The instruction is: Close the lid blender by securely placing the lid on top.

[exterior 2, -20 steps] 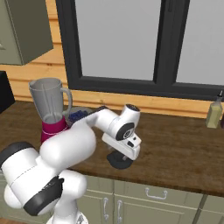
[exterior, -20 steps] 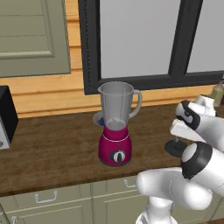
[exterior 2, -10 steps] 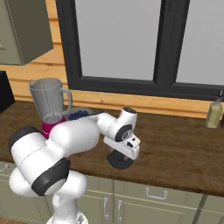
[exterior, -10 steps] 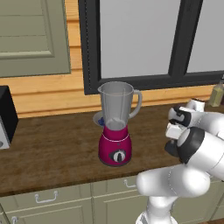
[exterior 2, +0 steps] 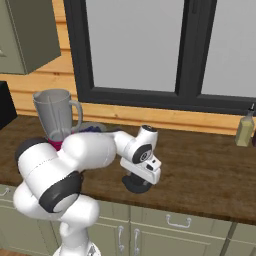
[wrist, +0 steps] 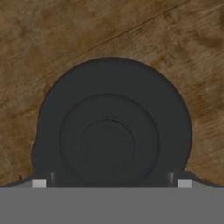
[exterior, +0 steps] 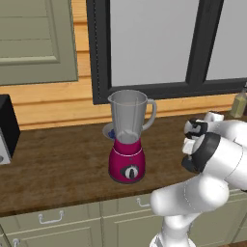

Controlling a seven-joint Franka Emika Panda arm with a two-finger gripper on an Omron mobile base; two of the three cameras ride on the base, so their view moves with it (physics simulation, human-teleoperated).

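Note:
The black round lid [wrist: 111,140] lies flat on the wooden counter, its raised centre straight under my hand. My gripper [wrist: 111,183] is open just above it, one fingertip [wrist: 40,183] over each side of the disc. From the right base view the lid [exterior 2: 136,186] pokes out beneath the gripper [exterior 2: 141,179], near the counter's front edge. The blender [exterior: 128,144] stands upright to the left, a magenta base with a black dial under a clear grey jar [exterior 2: 57,117] whose top has no cover. In the left base view my arm hides part of the lid.
A pale round dish [exterior: 108,130] sits behind the blender. A black boxy appliance [exterior: 7,128] stands at the far left, and a bottle [exterior 2: 245,129] at the back right by the window. Bare wooden counter [exterior 2: 200,170] stretches to the right of the lid.
The hand has sunk slightly toward the lid and the arm's elbow has swung round. The lid and blender have not moved.

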